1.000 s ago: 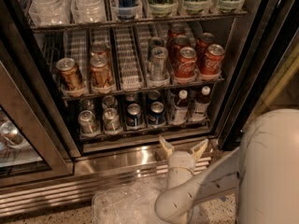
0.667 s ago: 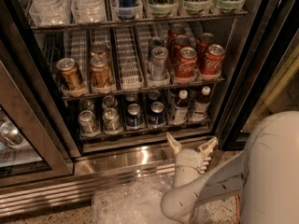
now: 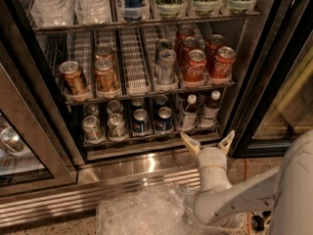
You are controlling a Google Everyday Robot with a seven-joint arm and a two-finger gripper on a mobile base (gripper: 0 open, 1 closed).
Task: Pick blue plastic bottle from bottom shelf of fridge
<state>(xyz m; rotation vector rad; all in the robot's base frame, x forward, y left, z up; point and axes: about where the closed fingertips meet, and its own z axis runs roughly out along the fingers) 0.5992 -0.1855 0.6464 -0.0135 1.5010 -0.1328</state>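
Two small slim bottles with white caps and dark contents stand at the right end of the bottom shelf of the fridge. The blue plastic bottle is the left one and its twin is on its right. My gripper is open and empty. It points up at the shelf's front lip, just below and in front of the two bottles, not touching them. My white arm comes in from the lower right.
Blue Pepsi cans and silver cans fill the bottom shelf to the left. Red Coca-Cola cans and tan cans stand on the rack above. A crumpled clear plastic bin lies on the floor. An open glass door is at right.
My gripper has moved to the right and upward, from below the Pepsi cans to just below the two bottles. The fingers stay spread. Nothing on the shelves has moved.
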